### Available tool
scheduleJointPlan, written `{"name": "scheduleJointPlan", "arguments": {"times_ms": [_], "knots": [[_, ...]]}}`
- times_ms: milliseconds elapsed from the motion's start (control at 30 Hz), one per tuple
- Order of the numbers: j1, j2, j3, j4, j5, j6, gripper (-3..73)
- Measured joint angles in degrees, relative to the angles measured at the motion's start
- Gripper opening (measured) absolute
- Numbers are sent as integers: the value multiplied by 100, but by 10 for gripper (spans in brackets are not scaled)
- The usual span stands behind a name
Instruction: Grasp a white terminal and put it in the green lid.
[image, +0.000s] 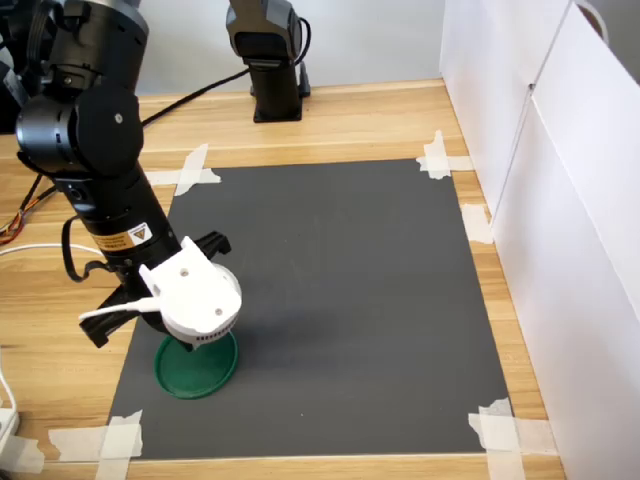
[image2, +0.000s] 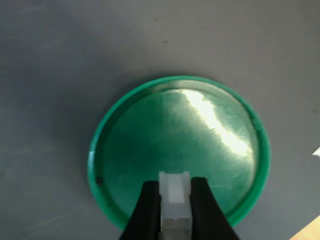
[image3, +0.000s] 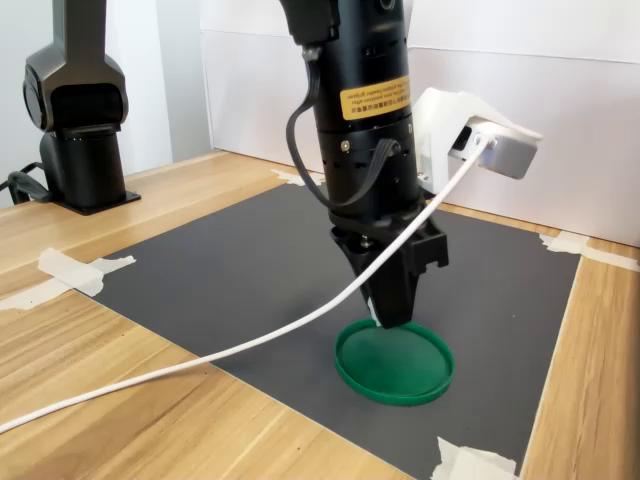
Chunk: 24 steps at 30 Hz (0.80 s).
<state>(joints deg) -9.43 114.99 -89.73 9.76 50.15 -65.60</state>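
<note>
The grasp looks done and the carry nearly so: in the wrist view the gripper (image2: 174, 207) is clamped on the white terminal (image2: 174, 197), its two black jaws pressed against the block's sides, and it hangs over the green lid (image2: 180, 135), inside the rim on the side nearest the camera; what seems left is to lower a little, let go, and draw clear (whether the terminal already touches the lid's floor I cannot tell from any view). In the second exterior view the gripper (image3: 392, 312) points straight down at the lid (image3: 394, 362), its tip close above the far part of the rim; in the first exterior view the lid (image: 197, 366) lies near the front left corner of the dark mat (image: 340, 270), partly hidden by the white camera housing (image: 196, 294). The terminal is a small pale plastic block, oblong, with a stepped top; the lid is a flat round disc with a thin raised rim, glossy enough to throw a bright streak of light; the mat is matte grey, held to the wooden table (image: 380, 120) by tape strips (image: 437, 158) at its corners.
</note>
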Motion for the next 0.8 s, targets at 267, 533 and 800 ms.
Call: {"name": "scheduleJointPlan", "arguments": {"times_ms": [267, 533, 800], "knots": [[0, 113, 0, -200, -104, 0, 286], [0, 76, 0, -187, -125, 0, 546], [0, -828, 0, 429, -337, 0, 563]]}}
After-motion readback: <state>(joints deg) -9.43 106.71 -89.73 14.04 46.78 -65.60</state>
